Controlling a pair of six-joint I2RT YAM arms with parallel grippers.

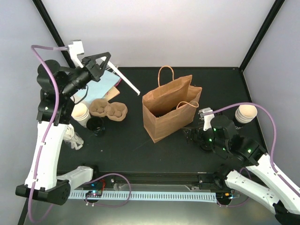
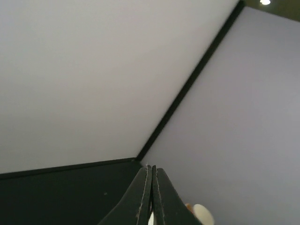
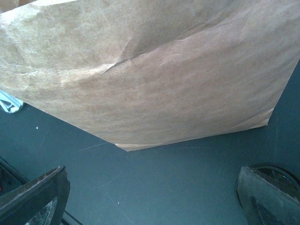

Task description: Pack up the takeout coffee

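At mid-tabletop (image 1: 140,145) the brown bag (image 1: 168,110) stands open, its inside too dark to read. One small black cup (image 1: 95,124) sits just beside the pulp carrier (image 1: 108,110), left of the bag. The left tool (image 1: 104,60) is raised with its fingers pressed together. The right tool (image 3: 152,187) gapes wide and empty, facing the bag's side.

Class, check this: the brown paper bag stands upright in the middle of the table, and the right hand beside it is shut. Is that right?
No. The right hand is open, not shut: the right wrist view shows its fingers wide apart in the lower corners. The brown paper bag does stand upright in the middle of the table, that hand beside it.
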